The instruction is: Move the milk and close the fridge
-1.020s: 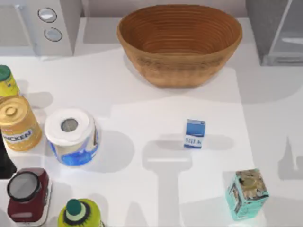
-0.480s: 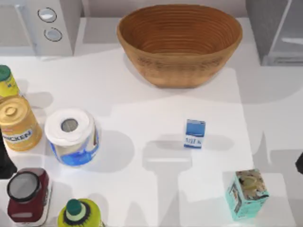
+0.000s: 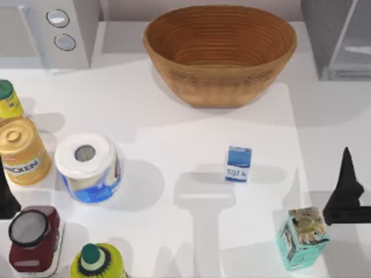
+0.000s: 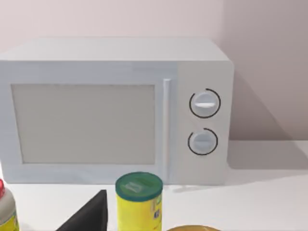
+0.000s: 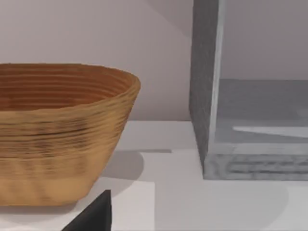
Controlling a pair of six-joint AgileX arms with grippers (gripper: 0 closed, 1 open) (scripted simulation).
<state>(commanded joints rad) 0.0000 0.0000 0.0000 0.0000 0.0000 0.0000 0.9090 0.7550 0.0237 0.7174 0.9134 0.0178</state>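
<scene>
The milk (image 3: pixel 238 164), a small blue carton with a white band, stands upright right of the table's centre. At the back right corner is the fridge (image 3: pixel 337 38), grey with a speckled side; the right wrist view looks into the fridge (image 5: pixel 206 96) with its inside exposed. My right gripper (image 3: pixel 346 194) is low over the right edge of the table, well to the right of the milk and just beyond the teal carton (image 3: pixel 301 237). A dark part of the right gripper (image 5: pixel 94 214) shows in its wrist view. My left gripper (image 3: pixel 6 200) sits parked at the left edge.
A large woven basket (image 3: pixel 220 55) fills the back middle, and the microwave (image 3: pixel 49 32) stands at the back left. Along the left are a toilet roll (image 3: pixel 87 168), two yellow cans (image 3: pixel 22 152), a dark red jar (image 3: pixel 32 237) and a green-capped bottle (image 3: pixel 95 262).
My right gripper has come into the top view from the right edge, moving inward over the table. The milk and my left arm have not moved.
</scene>
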